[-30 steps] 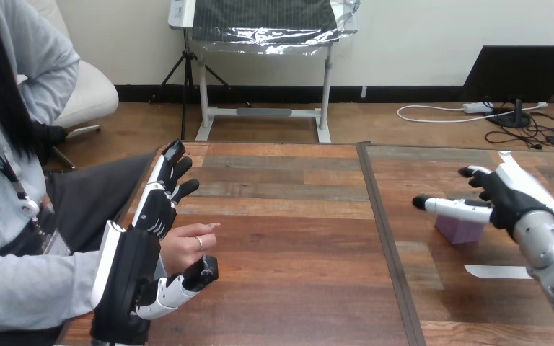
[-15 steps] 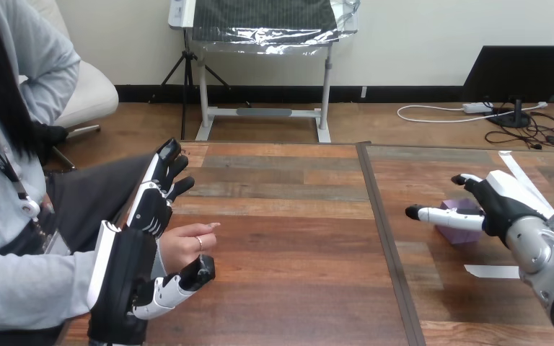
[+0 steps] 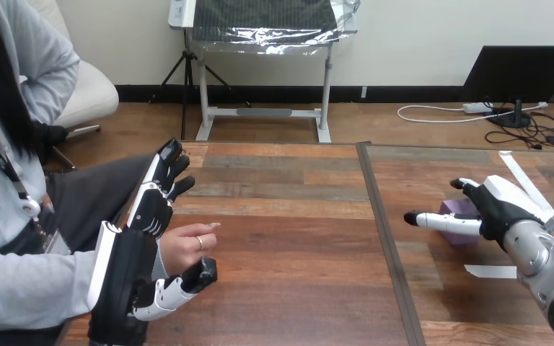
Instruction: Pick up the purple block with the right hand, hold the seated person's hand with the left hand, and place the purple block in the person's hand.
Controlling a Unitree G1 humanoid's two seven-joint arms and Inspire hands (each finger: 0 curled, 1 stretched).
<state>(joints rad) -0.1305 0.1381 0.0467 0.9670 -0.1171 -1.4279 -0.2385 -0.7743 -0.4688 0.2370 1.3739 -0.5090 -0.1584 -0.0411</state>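
**Q:** Right side, what changed?
**A:** My right hand (image 3: 496, 209) has dropped lower over the last second. Thumb and fingers are spread either side of the purple block (image 3: 454, 208), not closed on it. The block is still on the table (image 3: 296, 216), right half.
**Q:** Left?
**A:** My left hand (image 3: 150, 220) barely moved. Fingers straight, thumb out under the person's hand (image 3: 186, 245), no clasp. Touching? Can't tell.
**Q:** So?
**A:** Probably closing on the block next. Hold and handover not done.

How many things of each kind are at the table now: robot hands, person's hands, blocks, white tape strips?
robot hands: 2, the left hand and the right hand
person's hand: 1
purple block: 1
white tape strips: 2
total: 6
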